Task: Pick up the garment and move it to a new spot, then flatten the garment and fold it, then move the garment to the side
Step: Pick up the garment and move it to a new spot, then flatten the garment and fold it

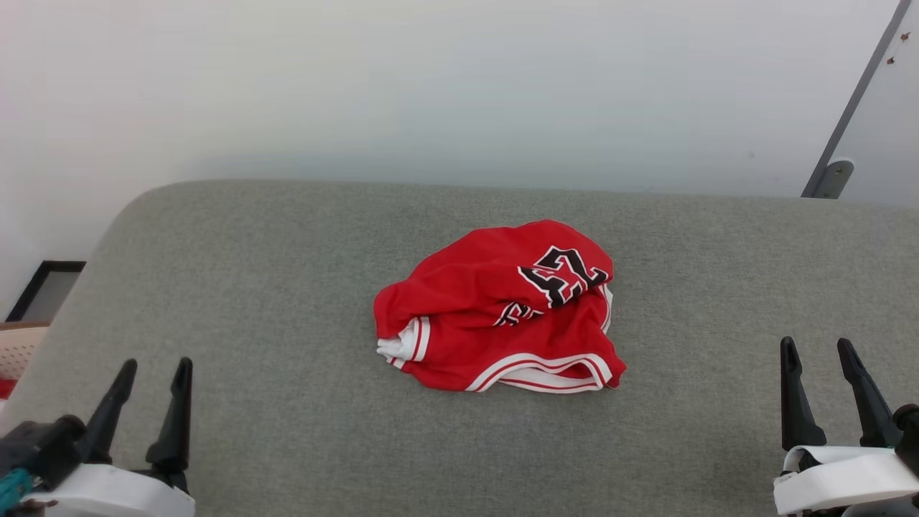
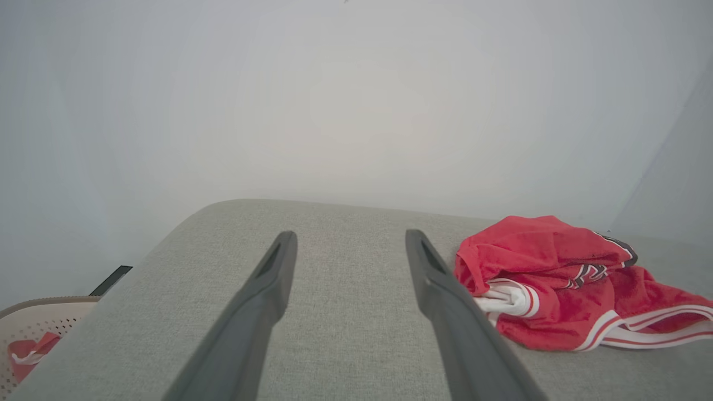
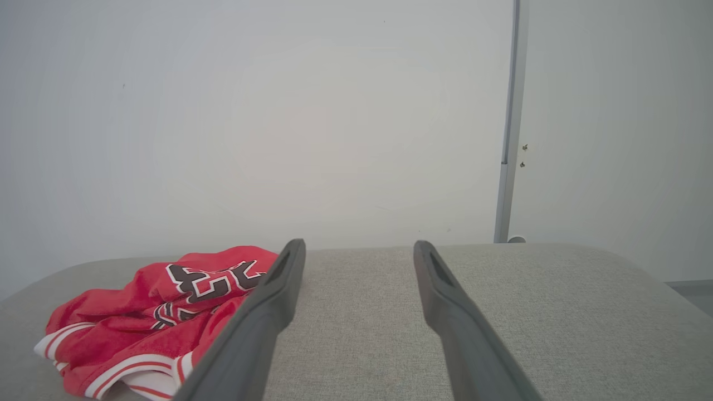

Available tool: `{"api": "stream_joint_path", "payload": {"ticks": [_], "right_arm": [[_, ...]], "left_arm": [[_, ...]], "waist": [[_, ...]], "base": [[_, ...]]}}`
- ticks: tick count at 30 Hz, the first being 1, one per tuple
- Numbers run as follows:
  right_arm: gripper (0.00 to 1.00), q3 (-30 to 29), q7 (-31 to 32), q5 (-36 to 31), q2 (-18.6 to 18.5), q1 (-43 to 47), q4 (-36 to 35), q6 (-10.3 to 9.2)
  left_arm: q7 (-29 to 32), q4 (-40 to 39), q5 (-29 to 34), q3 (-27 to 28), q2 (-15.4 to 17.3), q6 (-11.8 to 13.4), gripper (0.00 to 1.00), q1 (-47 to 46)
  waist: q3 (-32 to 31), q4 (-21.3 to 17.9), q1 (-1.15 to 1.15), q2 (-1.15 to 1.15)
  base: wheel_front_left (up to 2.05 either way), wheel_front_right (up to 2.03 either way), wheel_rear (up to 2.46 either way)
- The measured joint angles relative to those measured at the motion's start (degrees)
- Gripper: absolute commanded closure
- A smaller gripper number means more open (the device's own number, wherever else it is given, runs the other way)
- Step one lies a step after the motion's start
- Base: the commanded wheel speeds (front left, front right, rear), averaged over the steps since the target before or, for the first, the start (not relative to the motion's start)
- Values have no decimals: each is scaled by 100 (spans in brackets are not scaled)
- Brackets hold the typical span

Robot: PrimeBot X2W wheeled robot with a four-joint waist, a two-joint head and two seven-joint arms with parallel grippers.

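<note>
Currently my left pincer (image 1: pixel 157 362) and right pincer (image 1: pixel 816 342) sit spread and empty, though grabbing one layer of the crumpled garment (image 1: pixel 495 309) might leave it bunched.

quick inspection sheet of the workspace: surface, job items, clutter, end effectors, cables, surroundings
surface: grey fabric-covered table, rounded corners
job's things: red jersey, crumpled in a heap mid-table, number 23 and striped trim showing
clutter: nothing seen
end effectors: left end effector and right end effector both open, at the near corners, apart from the red jersey
cables: nothing seen
surroundings: white wall; perforated basket holding red cloth past the table's left end; grey post on the right
</note>
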Motion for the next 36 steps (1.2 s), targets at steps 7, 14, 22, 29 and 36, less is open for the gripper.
{"api": "stream_joint_path", "payload": {"ticks": [7,14,22,29,36], "right_arm": [[0,14,-1,-14,12,45,-47,0],[0,30,-1,-14,4,59,-52,0],[0,188,-1,-14,12,-220,-7,0],[0,389,-1,-48,77,-593,9,0],[0,447,-1,-55,147,-760,13,0]], "left_arm": [[0,8,170,104,-166,-129,0,82],[539,133,-23,-103,-197,-225,0,-166],[2297,336,-777,-489,-190,-323,0,-1280],[3428,688,-1092,-870,-168,-354,0,-2291],[4111,1412,-1038,-1326,-166,-385,0,-2981]], "waist": [[-21,22,0,0],[41,12,0,0],[219,-87,0,0],[522,-300,0,0],[824,-608,0,0]], "base": [[0,0,0],[0,0,0],[0,0,0],[0,0,0],[0,0,0]]}}
